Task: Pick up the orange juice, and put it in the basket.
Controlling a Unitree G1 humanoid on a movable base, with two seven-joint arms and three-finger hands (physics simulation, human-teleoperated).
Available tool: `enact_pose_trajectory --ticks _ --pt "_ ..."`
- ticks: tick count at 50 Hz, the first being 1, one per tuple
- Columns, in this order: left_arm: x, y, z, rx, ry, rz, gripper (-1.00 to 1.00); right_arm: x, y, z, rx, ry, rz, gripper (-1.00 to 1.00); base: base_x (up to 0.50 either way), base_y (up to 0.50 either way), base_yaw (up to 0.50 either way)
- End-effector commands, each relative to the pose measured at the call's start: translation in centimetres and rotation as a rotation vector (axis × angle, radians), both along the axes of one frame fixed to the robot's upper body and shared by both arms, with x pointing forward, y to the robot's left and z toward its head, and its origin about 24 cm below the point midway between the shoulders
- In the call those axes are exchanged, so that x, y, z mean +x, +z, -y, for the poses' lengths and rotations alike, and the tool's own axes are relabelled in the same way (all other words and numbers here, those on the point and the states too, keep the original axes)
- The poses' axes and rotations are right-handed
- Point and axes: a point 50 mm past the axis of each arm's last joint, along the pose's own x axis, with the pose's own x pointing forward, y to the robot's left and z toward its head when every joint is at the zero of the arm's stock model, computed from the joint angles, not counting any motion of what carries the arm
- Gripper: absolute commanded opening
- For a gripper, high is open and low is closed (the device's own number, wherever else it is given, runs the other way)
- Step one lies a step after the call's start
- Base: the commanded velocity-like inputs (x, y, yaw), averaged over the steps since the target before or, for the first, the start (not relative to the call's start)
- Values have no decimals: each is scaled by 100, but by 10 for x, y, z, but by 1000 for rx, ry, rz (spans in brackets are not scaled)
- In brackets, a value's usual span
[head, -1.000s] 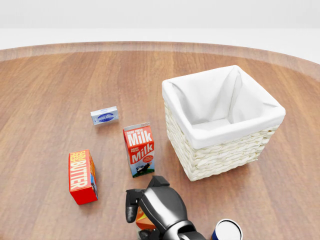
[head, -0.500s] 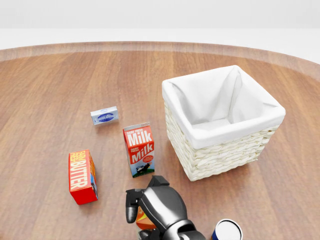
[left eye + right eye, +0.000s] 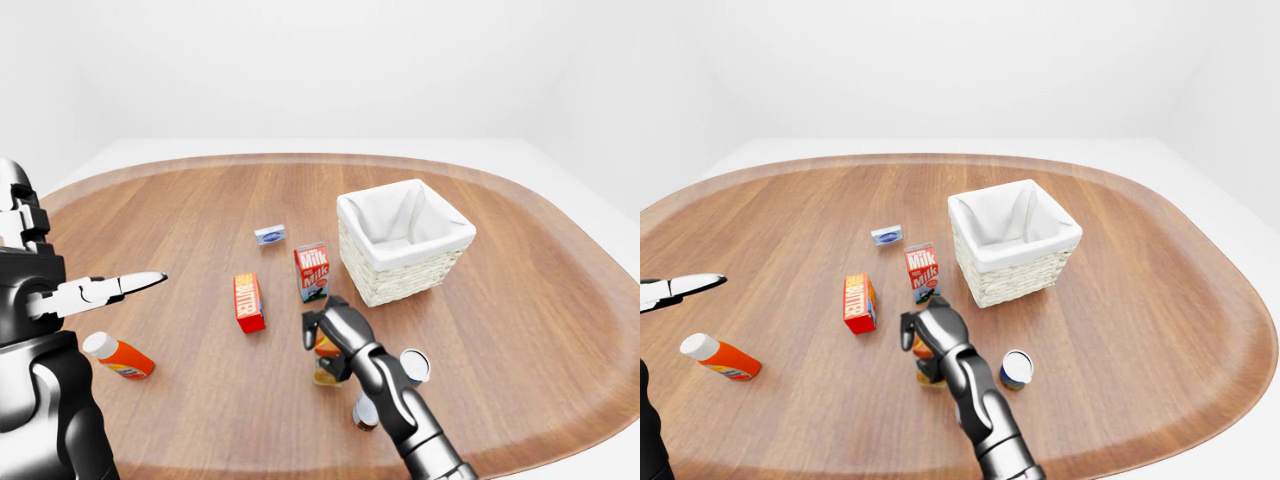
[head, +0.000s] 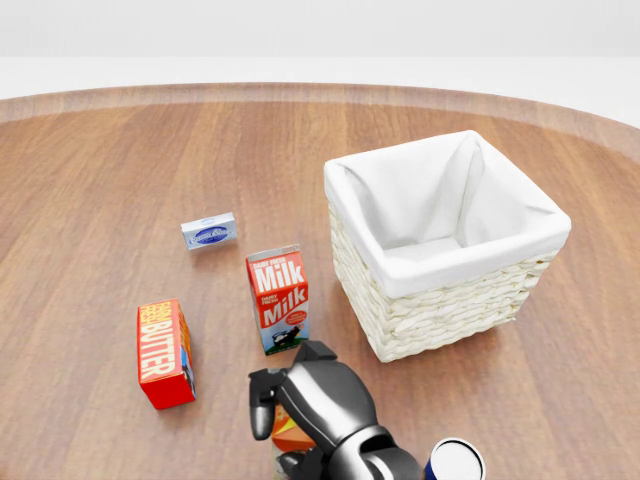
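- Left-eye view: right hand point(image 3: 328, 335) sat wrapped over the orange juice point(image 3: 326, 366) carton at 6 o'clock of the milk point(image 3: 312, 270); fingers looked closed round it, carton base seemingly on the table point(image 3: 520, 330). Left hand point(image 3: 120, 286) idle at 9 o'clock, fingers straight and holding nothing
- Head view: basket point(image 4: 440, 245) empty at 2 o'clock of the hand, butter point(image 4: 164, 352) at 9 o'clock; juice mostly hidden under the fingers
- Right-eye view: can point(image 3: 1017, 368) at 3 o'clock of the juice, bottle point(image 3: 720, 357) far at 9 o'clock
- Progress: grasp apparently made; lift, carry and drop into basket left
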Motion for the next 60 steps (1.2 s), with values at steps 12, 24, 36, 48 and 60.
enact_pose_trajectory --ticks 12,24,36,48,60 --pt "-1 0 0 0 -1 2 100 8 30 1 60 11 79 -100 0 0 0" --pt "-1 0 0 0 -2 1 100 12 51 0 73 30 135 -100 0 0 0" --pt "-1 1 0 0 -2 4 100 18 74 1 77 51 199 -100 0 0 0" --pt "-1 1 0 1 -2 3 100 20 84 0 67 65 226 -100 0 0 0" --pt "-1 1 0 0 -2 4 100 23 100 1 59 77 268 -100 0 0 0"
